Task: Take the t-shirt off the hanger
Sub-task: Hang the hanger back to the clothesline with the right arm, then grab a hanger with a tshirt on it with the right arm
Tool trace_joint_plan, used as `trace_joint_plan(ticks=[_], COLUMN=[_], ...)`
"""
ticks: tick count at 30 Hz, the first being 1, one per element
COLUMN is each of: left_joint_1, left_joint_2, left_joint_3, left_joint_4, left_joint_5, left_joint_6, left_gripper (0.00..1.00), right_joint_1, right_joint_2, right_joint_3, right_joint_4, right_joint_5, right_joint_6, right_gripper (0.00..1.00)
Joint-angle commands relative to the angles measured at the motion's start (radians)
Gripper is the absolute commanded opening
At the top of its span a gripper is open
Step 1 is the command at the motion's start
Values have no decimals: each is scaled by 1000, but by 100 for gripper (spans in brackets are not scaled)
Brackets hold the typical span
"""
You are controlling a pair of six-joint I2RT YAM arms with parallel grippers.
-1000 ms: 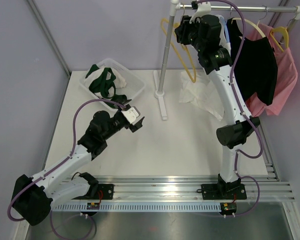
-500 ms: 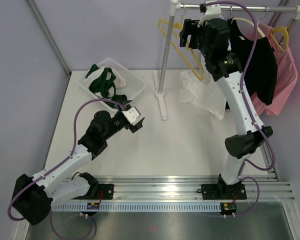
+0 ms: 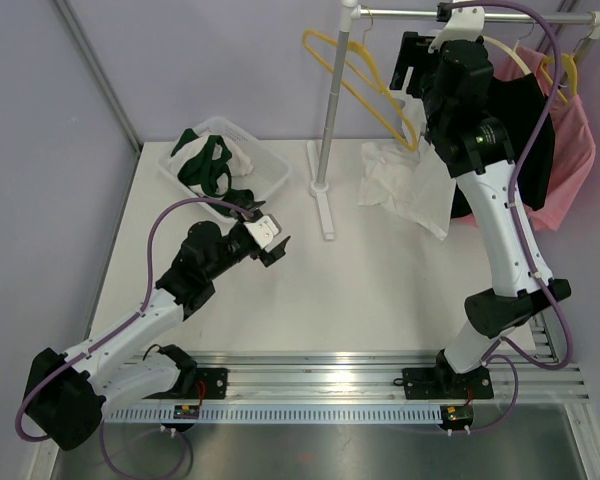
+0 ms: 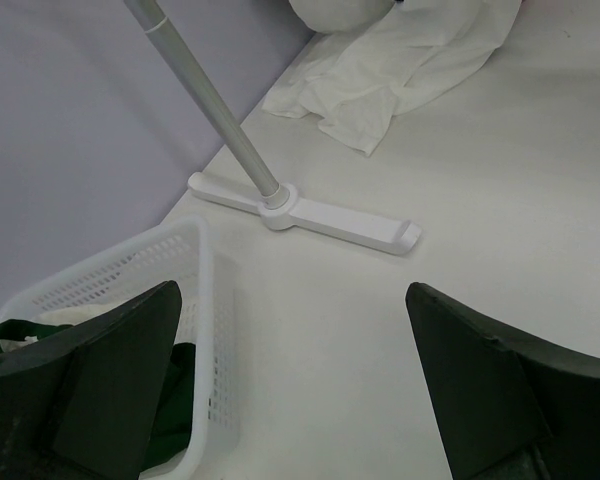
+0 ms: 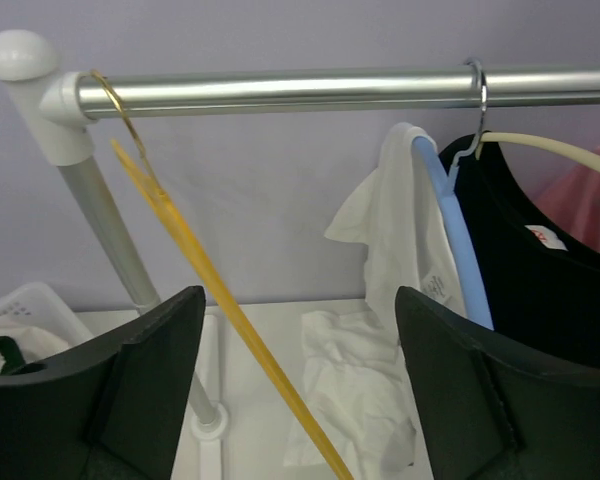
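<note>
Right arm is raised to the clothes rail [image 3: 400,13]. The right claw [image 3: 412,62] sits just below the rail. In the wrist view the right claw [image 5: 298,300] has its jaws wide apart with nothing between them.

White t-shirt [image 5: 400,220]: part of it is draped over the left shoulder of a blue hanger [image 5: 450,220] on the rail. The rest falls to a crumpled heap on the table [image 3: 380,290]. From above, the heap [image 3: 405,185] lies just right of the rack's foot [image 3: 323,205]. The blue hanger is hidden behind the arm in that view.

- A bare yellow hanger [image 3: 355,75] hangs tilted at the left end of the rail, next to the upright post [image 3: 330,100]. In the right wrist view it crosses the gap between the jaws without touching either.
- A black t-shirt [image 3: 535,130] hangs just right of the blue hanger, on a cream hanger [image 5: 550,145].
- A pink t-shirt [image 3: 570,150] hangs behind the black one, further right.

Left arm is low over the table. The left claw [image 3: 270,238] points toward the rack's foot, well apart from the white t-shirt. Its jaws are fully wide and hold nothing, and the wrist view of the left claw [image 4: 292,300] shows the rack's foot on the table between the fingers.

A white basket [image 3: 270,175] stands at the far left of the table and holds green cloth [image 3: 205,165] with some white fabric.
</note>
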Motion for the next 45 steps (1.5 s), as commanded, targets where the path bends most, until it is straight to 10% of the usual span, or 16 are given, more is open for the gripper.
trace_joint_plan(ticks=[1, 45], left_joint_1=[-5, -5], left_joint_2=[-12, 64], left_joint_3=[41, 103], left_joint_4=[21, -37], left_joint_5=[32, 31], left_joint_6=[-14, -17], left_gripper=[99, 99], right_joint_1=[6, -261], right_joint_2=[-12, 194], right_joint_3=[26, 71], right_joint_4=[-24, 240], right_joint_5=[108, -108], right_joint_6=[-60, -71], right_gripper=[80, 53])
